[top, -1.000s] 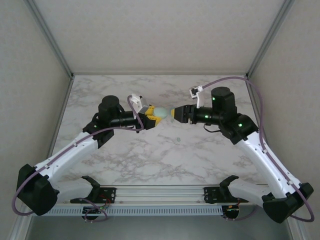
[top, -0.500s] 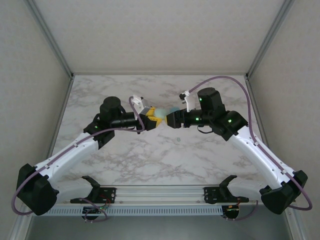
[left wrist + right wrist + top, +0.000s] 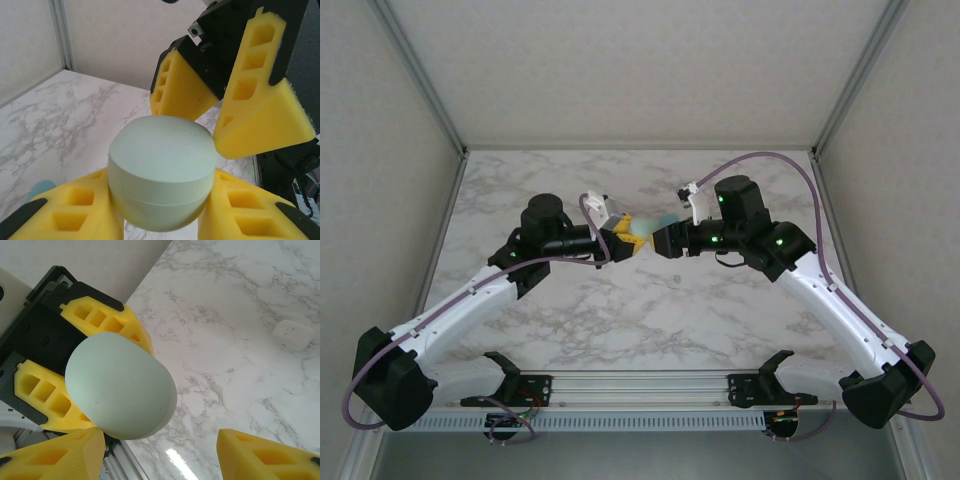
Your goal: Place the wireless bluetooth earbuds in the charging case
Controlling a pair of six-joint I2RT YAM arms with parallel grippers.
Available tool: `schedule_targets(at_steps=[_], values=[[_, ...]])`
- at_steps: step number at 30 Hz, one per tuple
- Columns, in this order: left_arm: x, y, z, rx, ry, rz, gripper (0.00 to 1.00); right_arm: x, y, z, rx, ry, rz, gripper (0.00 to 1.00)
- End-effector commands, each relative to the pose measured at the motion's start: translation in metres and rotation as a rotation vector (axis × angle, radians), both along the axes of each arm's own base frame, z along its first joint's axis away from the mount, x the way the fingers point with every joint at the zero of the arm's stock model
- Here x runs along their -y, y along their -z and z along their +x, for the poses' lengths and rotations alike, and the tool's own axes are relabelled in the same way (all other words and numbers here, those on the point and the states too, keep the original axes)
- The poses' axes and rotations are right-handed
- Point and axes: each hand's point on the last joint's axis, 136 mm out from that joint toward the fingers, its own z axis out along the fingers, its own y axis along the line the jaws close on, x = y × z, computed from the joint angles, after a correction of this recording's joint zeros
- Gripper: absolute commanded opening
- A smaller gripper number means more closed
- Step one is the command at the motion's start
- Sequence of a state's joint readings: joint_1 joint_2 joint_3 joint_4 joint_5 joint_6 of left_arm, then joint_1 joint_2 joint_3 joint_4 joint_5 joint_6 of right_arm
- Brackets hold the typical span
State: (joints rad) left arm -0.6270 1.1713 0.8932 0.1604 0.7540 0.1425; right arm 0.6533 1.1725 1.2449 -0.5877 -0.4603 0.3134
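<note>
The charging case (image 3: 162, 172) is a pale green oval pebble with its lid down. My left gripper (image 3: 162, 212) is shut on it and holds it above the table (image 3: 620, 300). In the top view the case (image 3: 639, 231) sits between the two arms. My right gripper (image 3: 160, 455) is open, and its yellow fingers (image 3: 265, 115) stand just beyond the case, straddling its far end without touching. A small teal-blue earbud (image 3: 41, 190) lies on the marble below, also visible from above (image 3: 665, 220). A small whitish earbud (image 3: 294, 333) rests further off on the table.
The marble table is walled by white panels with metal corner posts (image 3: 425, 90) at the back. Both arm bases sit on the rail (image 3: 640, 390) at the near edge. Purple cables (image 3: 770, 160) loop over the arms.
My right arm has swung left up to the case and its jaws have opened a little wider. The left gripper has kept its hold, barely shifting.
</note>
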Motion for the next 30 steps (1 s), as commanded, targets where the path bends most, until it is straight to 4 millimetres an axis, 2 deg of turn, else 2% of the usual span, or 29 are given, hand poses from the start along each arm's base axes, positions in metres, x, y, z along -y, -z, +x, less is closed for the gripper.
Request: schedule_targets(at_steps=[1,6,11,22,26,30], values=[[0.003,-0.023,-0.012,0.051,0.044,-0.043,0.19,0.006,-0.006,0.010,0.062,0.064,-0.012,0.61],[0.004,-0.024,-0.014,0.050,0.054,-0.045,0.19,0.016,-0.009,0.021,0.105,0.151,-0.023,0.61],[0.005,-0.023,-0.019,0.047,0.074,-0.038,0.19,0.015,-0.020,0.025,0.131,0.174,0.033,0.62],[0.004,-0.023,-0.023,0.060,0.080,-0.039,0.19,0.019,-0.028,0.035,0.114,0.256,0.056,0.63],[0.002,-0.021,-0.021,0.066,0.055,-0.032,0.19,0.021,-0.040,0.028,0.116,0.250,0.084,0.65],[-0.001,-0.017,-0.016,0.067,0.021,-0.024,0.19,0.032,-0.054,0.023,0.132,0.285,0.106,0.66]])
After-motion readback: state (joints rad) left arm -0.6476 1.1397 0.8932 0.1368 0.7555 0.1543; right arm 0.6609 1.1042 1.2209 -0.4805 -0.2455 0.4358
